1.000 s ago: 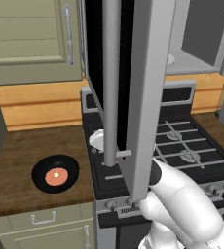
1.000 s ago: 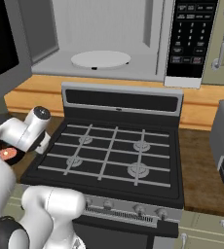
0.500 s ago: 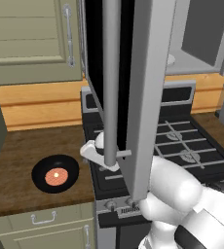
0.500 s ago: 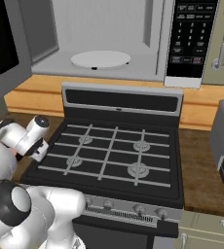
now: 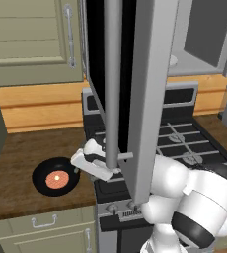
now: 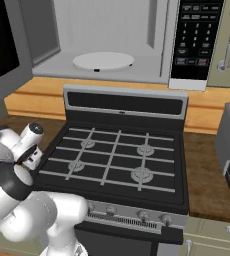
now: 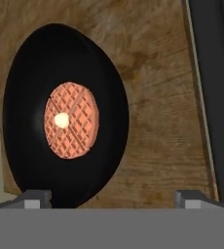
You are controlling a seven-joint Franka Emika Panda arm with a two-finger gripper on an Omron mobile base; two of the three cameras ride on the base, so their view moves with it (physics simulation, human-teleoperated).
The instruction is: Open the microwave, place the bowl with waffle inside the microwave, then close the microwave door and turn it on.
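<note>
- One bowl (image 5: 55,176) with a waffle (image 7: 72,120) sits on your wooden counter (image 5: 17,163), left of the stove (image 6: 122,155).
- Your gripper (image 7: 111,197) hangs spread wide just beside the bowl, pinching nothing.
- Your microwave (image 6: 122,45) stands open, its door (image 5: 145,84) swung toward you, the white turntable (image 6: 103,61) bare.

The left base view looks forward and down from behind the arm, close against the swung-open silver-grey, black-glass microwave door (image 5: 135,84). The right base view faces the black-topped stove with grates (image 6: 119,160), which both share. The hand view looks closely down at the shallow black bowl with waffle (image 7: 65,119) on the brown wooden table (image 7: 158,146).
</note>
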